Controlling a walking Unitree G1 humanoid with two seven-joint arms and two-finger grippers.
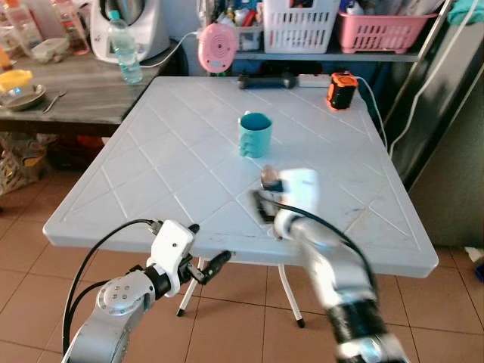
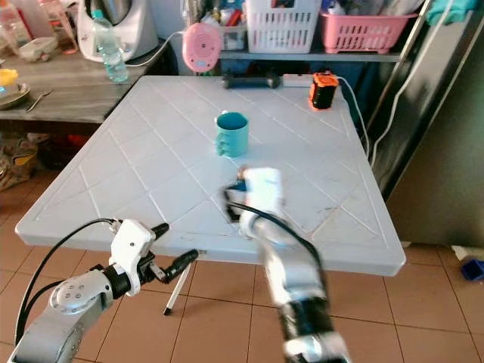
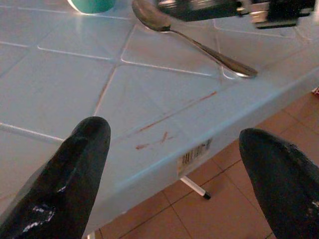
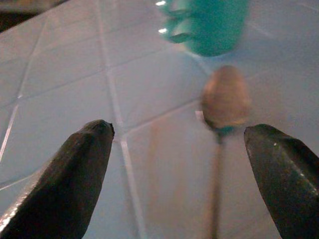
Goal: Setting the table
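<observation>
Spoon [image 3: 192, 41] flat on table [image 1: 151, 174], bowl toward mug [image 1: 255, 134], handle toward near edge. Right gripper [image 4: 182, 174] wide apart above the spoon; left gripper [image 3: 174, 174] also wide, off the edge.

Even daylight keeps the white tabletop [image 1: 189, 136] bright with soft shadows. The right arm [image 1: 333, 265] is motion-smeared in both eye views; the right wrist view is dim, bluish, blurred.

A white plastic table [image 1: 136, 189] stands on terracotta floor tiles [image 1: 23, 265] beside a wooden counter [image 1: 83, 94].
</observation>
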